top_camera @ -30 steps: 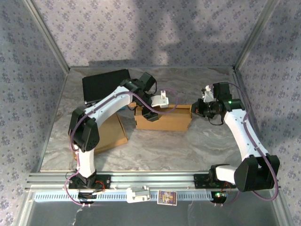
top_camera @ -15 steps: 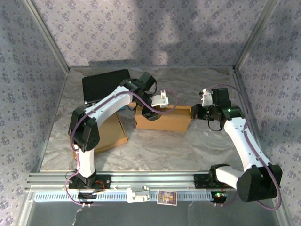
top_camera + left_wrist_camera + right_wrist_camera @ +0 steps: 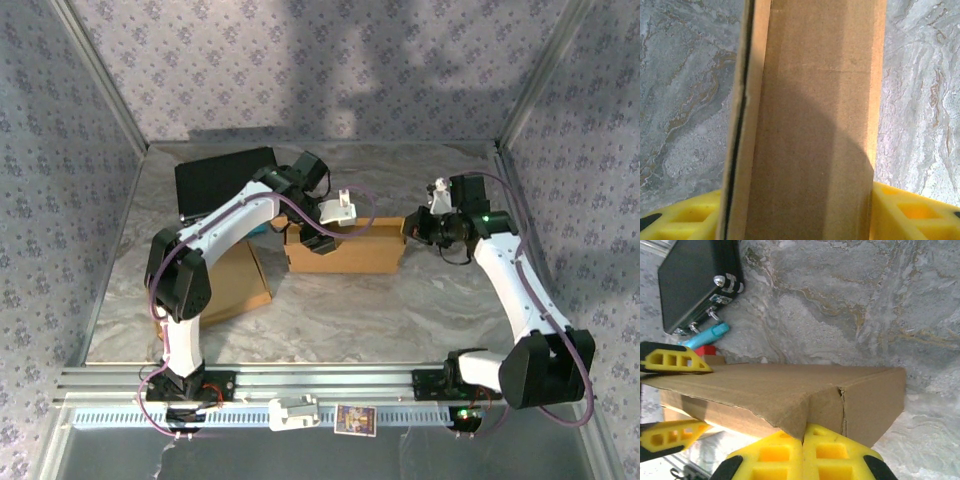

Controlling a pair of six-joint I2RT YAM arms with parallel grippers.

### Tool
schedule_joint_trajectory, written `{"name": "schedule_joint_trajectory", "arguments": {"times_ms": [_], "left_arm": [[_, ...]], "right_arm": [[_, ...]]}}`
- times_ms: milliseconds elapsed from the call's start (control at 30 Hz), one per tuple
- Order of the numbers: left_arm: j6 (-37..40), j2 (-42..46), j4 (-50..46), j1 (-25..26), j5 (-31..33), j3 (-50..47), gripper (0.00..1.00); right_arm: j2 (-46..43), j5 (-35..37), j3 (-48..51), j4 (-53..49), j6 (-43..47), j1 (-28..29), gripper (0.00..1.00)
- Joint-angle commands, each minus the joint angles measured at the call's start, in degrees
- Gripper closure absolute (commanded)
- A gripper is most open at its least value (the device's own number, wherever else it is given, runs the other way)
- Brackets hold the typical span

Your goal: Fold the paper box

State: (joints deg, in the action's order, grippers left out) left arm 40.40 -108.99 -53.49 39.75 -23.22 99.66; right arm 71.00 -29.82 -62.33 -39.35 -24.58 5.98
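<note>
Cardboard paper box (image 3: 360, 255) is clamped by left gripper (image 3: 320, 245); right gripper (image 3: 803, 442), jaws together, presses its end. The next move probably calls for pushing it flush.

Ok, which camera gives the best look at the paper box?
Top external: the whole paper box shows, lying between the left hand and right hand. The left wrist view is a close-up of one panel; the right wrist view gives one end and the top face.
</note>
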Motion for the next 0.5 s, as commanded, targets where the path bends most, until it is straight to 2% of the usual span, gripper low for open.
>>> {"name": "schedule_joint_trajectory", "arguments": {"times_ms": [0,233,467], "left_arm": [[-0.7,-0.9,0.2,0.0,-1.2,0.2,0.42],[0.5,-0.6,-0.6,0.0,-1.0,-0.2,0.42],[0.6,-0.8,-0.6,-0.1,-1.0,0.0,0.42]], "right_arm": [[0.5,-6.5,-2.3,-1.5,-4.0,-1.7,1.00],[2.1,-12.2,-1.8,0.8,-10.3,-5.5,1.00],[3.1,-11.0,-3.0,-1.5,-8.6,-5.6,1.00]]}}
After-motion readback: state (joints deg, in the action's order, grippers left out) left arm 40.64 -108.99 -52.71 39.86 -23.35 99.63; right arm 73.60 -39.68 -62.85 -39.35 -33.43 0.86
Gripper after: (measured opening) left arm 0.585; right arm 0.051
